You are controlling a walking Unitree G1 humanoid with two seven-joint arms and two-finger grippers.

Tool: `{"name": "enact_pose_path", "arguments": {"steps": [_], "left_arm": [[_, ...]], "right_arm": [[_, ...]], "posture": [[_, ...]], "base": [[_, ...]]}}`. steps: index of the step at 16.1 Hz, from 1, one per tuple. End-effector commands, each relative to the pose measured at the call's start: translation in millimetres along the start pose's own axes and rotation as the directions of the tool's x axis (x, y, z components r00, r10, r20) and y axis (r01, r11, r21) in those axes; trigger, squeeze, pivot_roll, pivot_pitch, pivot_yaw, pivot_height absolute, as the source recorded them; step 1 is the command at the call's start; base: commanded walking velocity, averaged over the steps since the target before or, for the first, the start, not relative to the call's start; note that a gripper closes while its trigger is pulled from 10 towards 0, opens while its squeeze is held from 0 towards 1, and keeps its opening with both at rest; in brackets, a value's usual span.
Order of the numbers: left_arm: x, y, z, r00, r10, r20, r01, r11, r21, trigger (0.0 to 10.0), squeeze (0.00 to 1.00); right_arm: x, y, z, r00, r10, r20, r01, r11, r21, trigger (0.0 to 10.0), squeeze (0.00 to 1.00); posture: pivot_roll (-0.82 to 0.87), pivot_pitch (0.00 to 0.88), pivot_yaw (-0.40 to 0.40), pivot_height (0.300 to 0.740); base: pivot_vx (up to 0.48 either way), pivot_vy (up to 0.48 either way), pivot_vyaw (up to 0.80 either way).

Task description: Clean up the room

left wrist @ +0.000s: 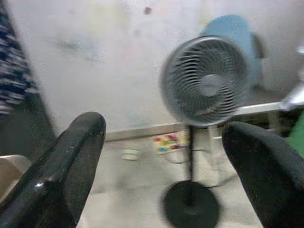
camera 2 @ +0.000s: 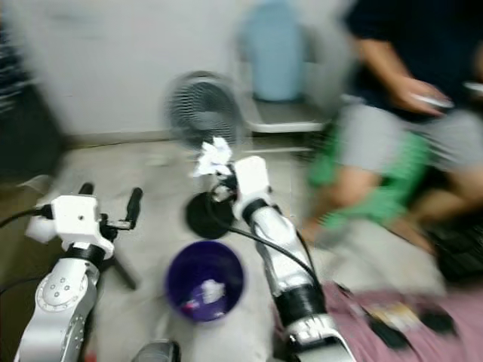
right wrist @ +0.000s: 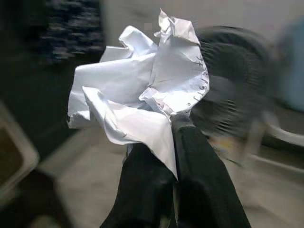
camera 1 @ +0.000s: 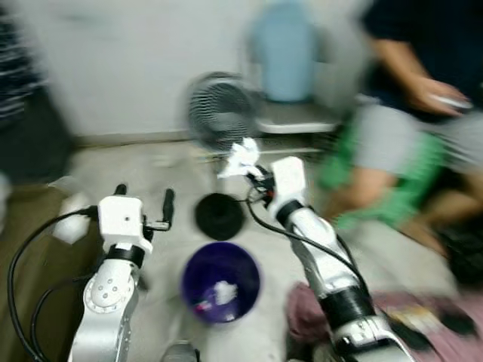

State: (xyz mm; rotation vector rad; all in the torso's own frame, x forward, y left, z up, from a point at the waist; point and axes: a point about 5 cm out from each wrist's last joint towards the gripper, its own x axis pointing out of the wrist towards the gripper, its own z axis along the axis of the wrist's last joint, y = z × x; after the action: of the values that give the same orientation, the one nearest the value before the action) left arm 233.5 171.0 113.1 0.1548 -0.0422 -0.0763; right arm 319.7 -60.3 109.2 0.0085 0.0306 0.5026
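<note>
round purple plastic bin (camera 1: 220, 281) sits on bare floor between both arms. right hand (camera 1: 243, 160) pinches crumpled white paper (right wrist: 137, 104) beyond the bin's rim; left hand (camera 1: 143, 202) open, empty.

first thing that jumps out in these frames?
The crumpled white paper pinched in the right end effector, held up in front of the standing fan. Next, the purple bin on the floor between the arms, some scraps already in it. The left end effector is open and empty, and a person sits at right.
</note>
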Motion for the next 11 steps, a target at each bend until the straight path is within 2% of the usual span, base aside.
{"name": "enact_pose_path", "arguments": {"steps": [1,4,5,8,11], "left_arm": [[-0.7,-3.0,5.9,0.998,-0.049,0.03,0.047,0.997,0.061,10.0,0.0],[-2.5,0.1,10.0,0.997,-0.064,0.043,0.058,0.989,0.136,10.0,0.0],[-5.5,4.2,8.1,0.998,-0.047,0.036,0.041,0.989,0.144,10.0,0.0],[-6.4,5.0,6.5,0.999,-0.042,0.035,0.036,0.988,0.148,10.0,0.0],[-2.0,3.4,8.6,0.998,-0.042,0.051,0.034,0.988,0.153,10.0,0.0]], "right_arm": [[3.3,1.2,-4.0,1.0,-0.017,-0.026,0.016,1.0,-0.007,10.0,0.0],[6.5,6.5,-9.4,0.998,-0.01,-0.054,0.01,1.0,0.0,10.0,0.0],[6.9,2.5,-17.0,0.993,-0.056,-0.099,0.056,0.998,-0.007,10.0,0.0],[7.5,-5.3,-20.6,0.986,-0.109,-0.129,0.107,0.994,-0.025,10.0,0.0],[10.0,-9.2,-19.3,0.985,-0.122,-0.12,0.117,0.992,-0.049,10.0,0.0]], "posture": [[0.02,0.0,-0.051,0.74],[0.04,0.0,-0.058,0.74],[0.04,0.0,-0.059,0.74],[0.04,0.0,-0.063,0.74],[0.03,0.0,-0.064,0.74]], "base": [[0.0,0.0,0.0],[0.0,0.0,0.0],[0.0,0.0,0.0],[0.0,0.0,0.0],[0.0,0.0,0.79]]}}
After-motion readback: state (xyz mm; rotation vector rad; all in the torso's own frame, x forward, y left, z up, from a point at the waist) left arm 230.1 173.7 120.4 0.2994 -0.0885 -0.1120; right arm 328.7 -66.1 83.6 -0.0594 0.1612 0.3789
